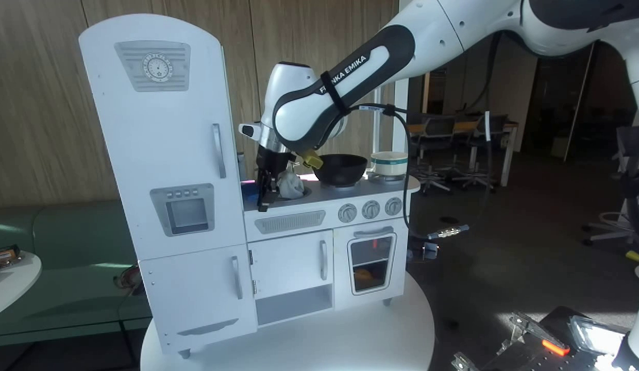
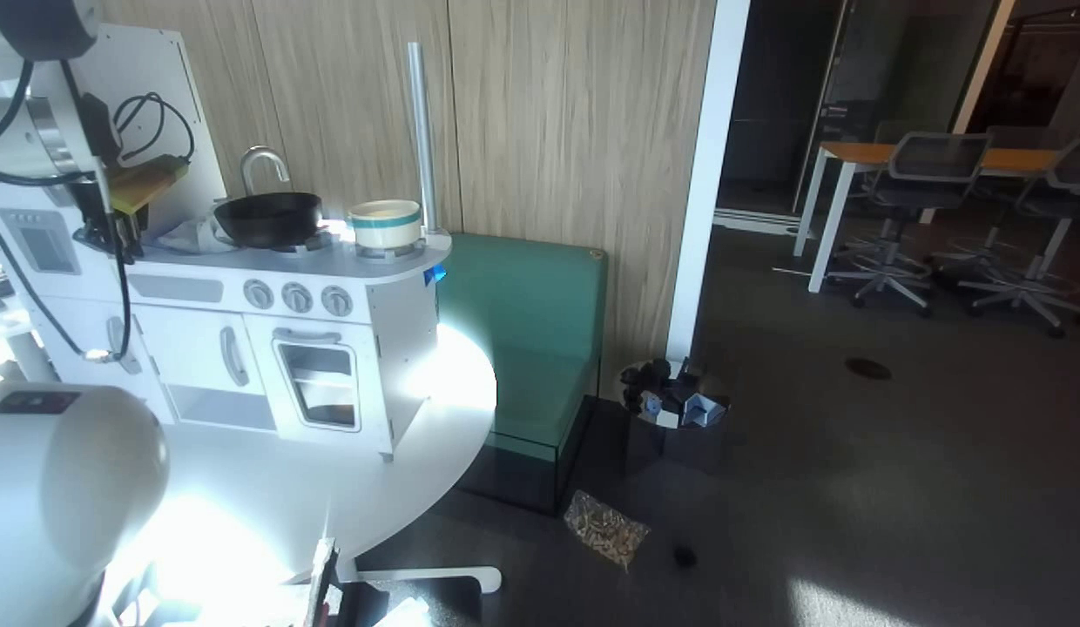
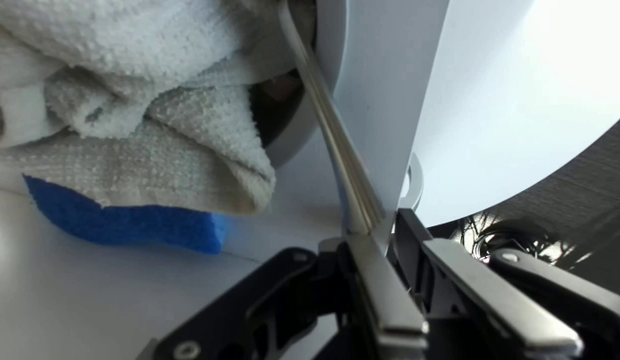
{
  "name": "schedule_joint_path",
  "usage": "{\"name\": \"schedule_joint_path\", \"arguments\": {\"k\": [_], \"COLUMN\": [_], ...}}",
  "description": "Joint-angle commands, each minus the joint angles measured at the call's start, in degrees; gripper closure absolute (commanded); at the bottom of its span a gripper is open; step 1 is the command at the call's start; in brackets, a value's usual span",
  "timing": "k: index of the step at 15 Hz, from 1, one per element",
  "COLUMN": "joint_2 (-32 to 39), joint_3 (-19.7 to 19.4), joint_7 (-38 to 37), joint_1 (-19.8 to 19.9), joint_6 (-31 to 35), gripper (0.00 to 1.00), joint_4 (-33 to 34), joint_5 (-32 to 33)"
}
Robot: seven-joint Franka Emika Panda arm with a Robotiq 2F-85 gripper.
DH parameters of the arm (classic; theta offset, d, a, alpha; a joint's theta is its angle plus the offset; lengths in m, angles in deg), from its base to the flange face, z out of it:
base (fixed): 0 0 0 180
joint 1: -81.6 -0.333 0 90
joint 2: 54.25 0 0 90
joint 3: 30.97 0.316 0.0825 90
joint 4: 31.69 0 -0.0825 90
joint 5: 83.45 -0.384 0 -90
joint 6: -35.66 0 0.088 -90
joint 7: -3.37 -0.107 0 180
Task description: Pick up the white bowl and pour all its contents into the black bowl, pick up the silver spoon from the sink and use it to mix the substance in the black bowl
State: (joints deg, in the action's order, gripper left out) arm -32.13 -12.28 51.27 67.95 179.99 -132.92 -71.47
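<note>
The silver spoon (image 3: 335, 135) shows in the wrist view. Its handle slants from the sink (image 3: 310, 125) over the grey counter to my gripper (image 3: 377, 227). The gripper is partly open, with a visible gap between its fingers. The handle's end passes behind one fingertip, and I cannot tell whether they touch. In both exterior views the gripper (image 1: 265, 201) (image 2: 113, 248) points down over the counter's front edge at the sink. The black bowl (image 1: 341, 171) (image 2: 270, 219) sits on a burner. The white bowl (image 1: 389, 164) (image 2: 385, 226) with a teal band sits on another burner. Their contents are hidden.
A white cloth (image 3: 155, 100) (image 1: 290, 184) lies bunched in and over the sink, partly on a blue sponge (image 3: 135, 220). A curved faucet (image 2: 263, 158) rises behind the black bowl. The tall white toy fridge (image 1: 165, 139) stands close beside the gripper.
</note>
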Motion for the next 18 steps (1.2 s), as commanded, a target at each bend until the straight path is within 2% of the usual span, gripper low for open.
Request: {"name": "schedule_joint_path", "arguments": {"k": [1, 7, 8, 15, 16, 17, 18], "joint_2": [-1.7, -2.8, -2.8, -3.2, -3.3, -3.5, -3.6], "joint_3": [-1.1, -2.5, -2.5, -1.2, -1.1, -0.9, -0.9], "joint_7": [-0.7, -1.4, -1.4, -1.3, -1.5, -1.4, -1.8], "joint_1": [-0.1, 0.2, 0.3, 0.4, 0.4, 0.4, 0.4], "joint_6": [1.4, 2.2, 2.3, 1.7, 1.7, 1.6, 1.8], "gripper": [0.48, 0.02, 0.00, 0.00, 0.08, 0.27, 0.34], "joint_4": [-0.4, -0.5, -0.5, -2.5, -2.8, -3.0, -3.1], "joint_5": [0.7, 0.6, 0.5, -1.2, -1.1, -1.0, -0.9]}}
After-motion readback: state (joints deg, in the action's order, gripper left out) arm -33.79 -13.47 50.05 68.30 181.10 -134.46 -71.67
